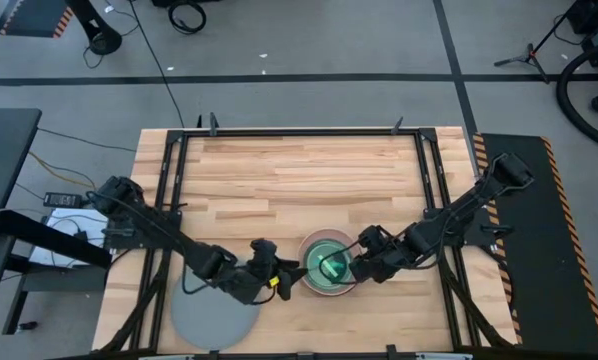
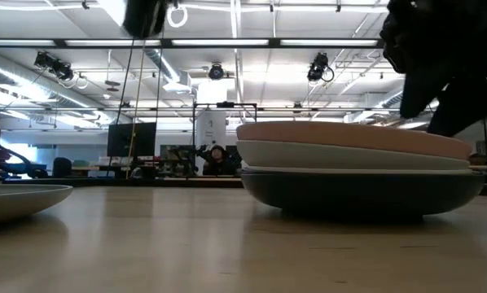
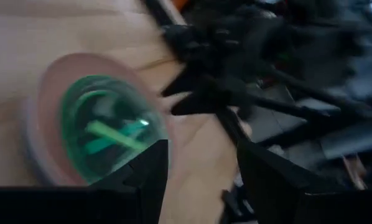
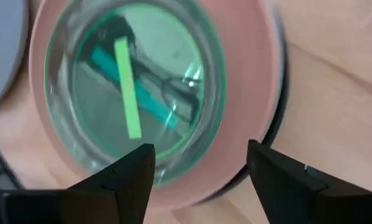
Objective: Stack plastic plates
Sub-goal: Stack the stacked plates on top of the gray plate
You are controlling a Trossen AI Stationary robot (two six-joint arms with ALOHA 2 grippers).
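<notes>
A stack of plates (image 1: 327, 263) stands near the table's near edge. A clear green glass plate (image 4: 136, 87) lies on top, inside a salmon pink plate (image 4: 251, 74). In the low view the pink plate (image 2: 349, 134) rests on a pale plate (image 2: 349, 156), which rests on a dark bottom plate (image 2: 357, 191). A large grey plate (image 1: 214, 318) lies flat to the stack's left. My left gripper (image 1: 287, 272) is open just left of the stack. My right gripper (image 1: 357, 262) is open at the stack's right rim. In the right wrist view its fingers (image 4: 133, 177) straddle the pink rim from above.
Both arms reach in low from the table's sides and meet at the stack. The table's metal frame rails (image 1: 169, 190) run along the left and right sides. Bare wood (image 1: 299, 180) spreads over the far half of the table.
</notes>
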